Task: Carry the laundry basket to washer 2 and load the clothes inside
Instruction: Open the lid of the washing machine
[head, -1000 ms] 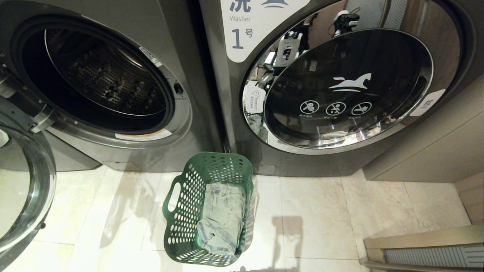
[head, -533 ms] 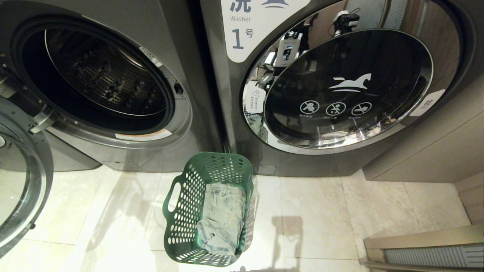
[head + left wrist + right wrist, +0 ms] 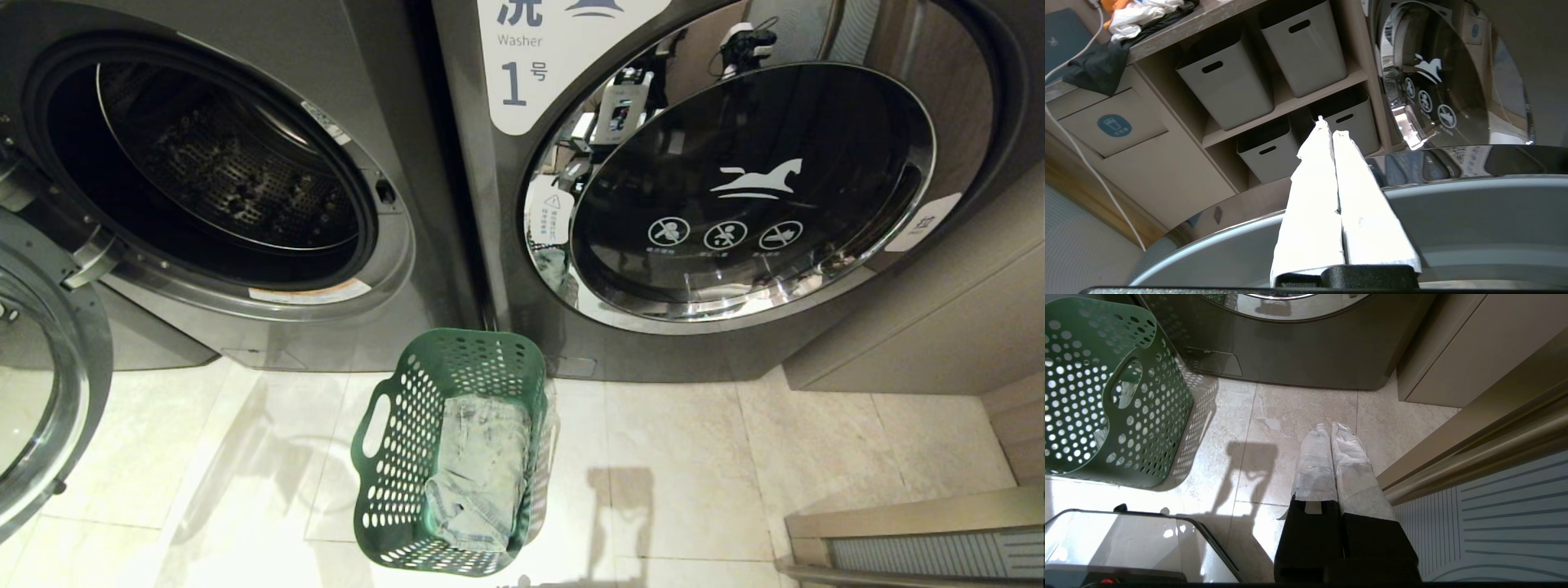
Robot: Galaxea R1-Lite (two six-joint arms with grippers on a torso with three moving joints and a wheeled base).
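The laundry basket (image 3: 453, 449) stands on the pale tiled floor (image 3: 694, 457), close in front of the seam between two dark grey front-loaders, with the clothes (image 3: 482, 474), a folded pale denim piece, lying inside it toward its right wall. The head view alone shows both machines: the open washer (image 3: 212, 171) on the left, its steel drum bare and its round door (image 3: 45, 384) swung out at the floor's left edge, and the shut washer (image 3: 735, 188) on the right, whose white label reads 1. No numeral 2 shows in any view, so whether the open machine is washer 2 cannot be told. Neither arm appears in the head view. Only the left wrist view shows the left gripper (image 3: 1333, 132), its white-wrapped fingers pressed together on nothing, poised over the curved rim of the open door, with grey storage bins (image 3: 1257, 69) on shelves beyond. Only the right wrist view shows the right gripper (image 3: 1329, 428), likewise closed and empty, hanging low over the tiles, well apart from the basket's holed wall.
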